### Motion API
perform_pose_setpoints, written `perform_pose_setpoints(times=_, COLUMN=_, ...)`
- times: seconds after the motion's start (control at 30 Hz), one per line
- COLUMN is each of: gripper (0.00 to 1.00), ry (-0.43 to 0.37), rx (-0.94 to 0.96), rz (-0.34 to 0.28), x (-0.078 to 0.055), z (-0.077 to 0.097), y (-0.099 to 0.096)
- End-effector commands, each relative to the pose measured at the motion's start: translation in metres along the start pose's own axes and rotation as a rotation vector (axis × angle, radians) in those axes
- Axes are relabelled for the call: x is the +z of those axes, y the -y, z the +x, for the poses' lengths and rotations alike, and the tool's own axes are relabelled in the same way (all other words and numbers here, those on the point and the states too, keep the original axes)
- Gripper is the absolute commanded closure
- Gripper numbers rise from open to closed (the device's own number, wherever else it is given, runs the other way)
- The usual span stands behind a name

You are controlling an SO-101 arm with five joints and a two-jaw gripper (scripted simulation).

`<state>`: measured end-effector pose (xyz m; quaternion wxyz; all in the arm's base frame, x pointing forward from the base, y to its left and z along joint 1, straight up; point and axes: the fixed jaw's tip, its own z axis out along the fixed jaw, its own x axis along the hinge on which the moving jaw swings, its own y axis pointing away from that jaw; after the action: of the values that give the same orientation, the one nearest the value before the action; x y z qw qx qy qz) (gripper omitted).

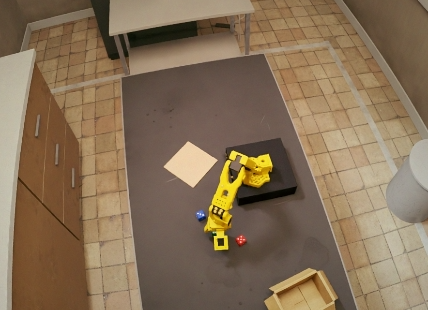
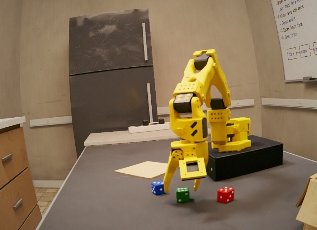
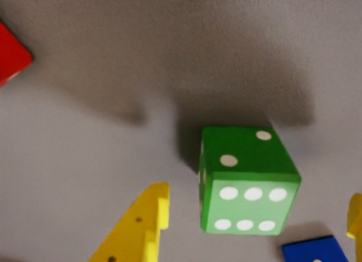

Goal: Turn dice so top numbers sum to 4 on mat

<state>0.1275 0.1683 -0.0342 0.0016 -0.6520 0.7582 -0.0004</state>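
My gripper [image 2: 180,190] [image 3: 259,209] is open and empty, low over the green die, its fingers apart to either side in the wrist view. The green die [image 1: 213,233] [image 2: 182,195] [image 3: 242,170] lies flat with six on top, mostly hidden by the gripper in the top view. The blue die [image 1: 200,215] [image 2: 157,187] [image 3: 313,250] lies flat with three on top, partly behind a finger in the exterior view. The red die [image 1: 240,240] [image 2: 225,195] [image 3: 12,56] lies flat with five on top. The cream mat [image 1: 190,164] [image 2: 146,169] holds no die.
The arm stands on a black block [image 1: 282,192] [image 2: 251,159] at the right of the mat. An open cardboard box [image 1: 294,282] [image 2: 308,204] is at the near right, beyond the red die. The table [image 1: 166,265] ends at the left near wooden drawers [image 1: 52,196].
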Motion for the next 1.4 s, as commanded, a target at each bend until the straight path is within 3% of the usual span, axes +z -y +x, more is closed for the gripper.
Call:
perform_pose_setpoints(times=0.0, gripper=0.69, ry=-0.013, rx=-0.004, rz=-0.009, x=0.0060, z=0.0038, y=-0.0009)
perform_pose_setpoints(times=0.37, gripper=0.69, ry=-0.013, rx=-0.004, rz=-0.009, x=0.0151, z=0.0048, y=-0.0014)
perform_pose_setpoints(times=0.87, gripper=0.70, ry=-0.013, rx=-0.004, rz=-0.009, x=0.0153, z=0.0048, y=-0.0008)
perform_pose_setpoints(times=1.37, gripper=0.78, ry=-0.013, rx=-0.004, rz=-0.010, x=0.0154, z=0.0048, y=0.0038)
